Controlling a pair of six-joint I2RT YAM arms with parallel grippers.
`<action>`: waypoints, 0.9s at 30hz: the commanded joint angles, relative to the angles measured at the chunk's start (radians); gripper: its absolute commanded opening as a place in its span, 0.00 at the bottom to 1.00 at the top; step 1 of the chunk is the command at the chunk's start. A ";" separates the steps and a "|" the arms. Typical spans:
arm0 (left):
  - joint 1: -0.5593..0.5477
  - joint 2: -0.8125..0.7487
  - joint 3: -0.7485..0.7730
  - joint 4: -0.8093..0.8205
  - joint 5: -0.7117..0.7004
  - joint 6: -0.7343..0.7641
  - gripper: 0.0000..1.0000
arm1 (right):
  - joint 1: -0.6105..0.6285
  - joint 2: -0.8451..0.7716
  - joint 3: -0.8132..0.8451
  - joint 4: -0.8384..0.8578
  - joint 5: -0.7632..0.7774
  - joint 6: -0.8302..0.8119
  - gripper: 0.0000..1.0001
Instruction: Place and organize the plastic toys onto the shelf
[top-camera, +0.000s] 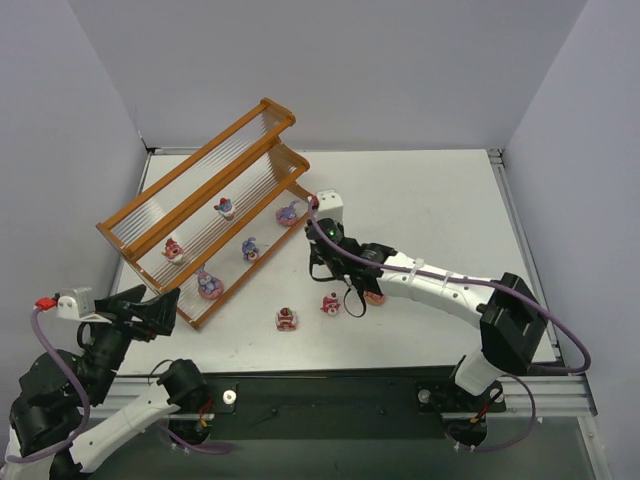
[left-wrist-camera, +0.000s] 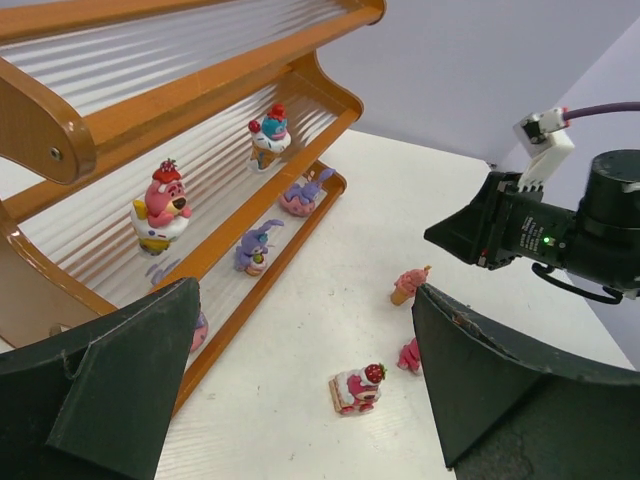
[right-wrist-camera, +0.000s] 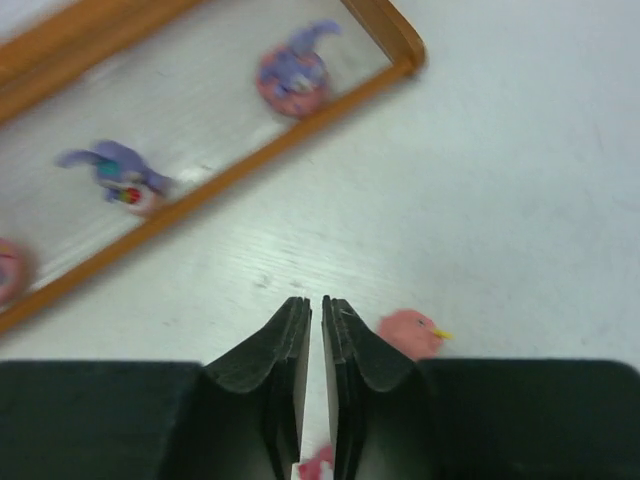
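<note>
The orange-framed shelf (top-camera: 190, 190) stands at the back left. Its middle tier holds two cupcake toys (left-wrist-camera: 160, 210) (left-wrist-camera: 268, 135). Its bottom tier holds a purple donut (right-wrist-camera: 293, 72), a purple bunny (right-wrist-camera: 120, 172) and a pink toy (top-camera: 209, 286). Loose on the table are a strawberry cake toy (left-wrist-camera: 357, 388), a pink toy (top-camera: 331, 303) and a pink cone toy (right-wrist-camera: 410, 333). My right gripper (right-wrist-camera: 322, 305) is shut and empty, well above the table beside the cone toy, near the shelf's right end. My left gripper (left-wrist-camera: 305, 290) is open and empty, near the shelf's front left.
The right arm (top-camera: 440, 285) stretches across the table's middle right. White walls enclose the table on the left, the back and the right. The table's black front rail (top-camera: 330, 385) runs between the arm bases.
</note>
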 joint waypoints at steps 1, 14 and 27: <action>-0.009 -0.011 -0.043 0.053 0.033 -0.013 0.97 | -0.070 -0.021 -0.132 -0.026 -0.068 0.127 0.10; -0.011 0.029 -0.081 0.059 0.038 -0.034 0.97 | -0.071 0.146 -0.062 -0.006 -0.078 0.139 0.00; -0.012 0.022 -0.087 0.053 0.032 -0.040 0.97 | -0.075 0.186 -0.087 -0.027 0.000 0.162 0.00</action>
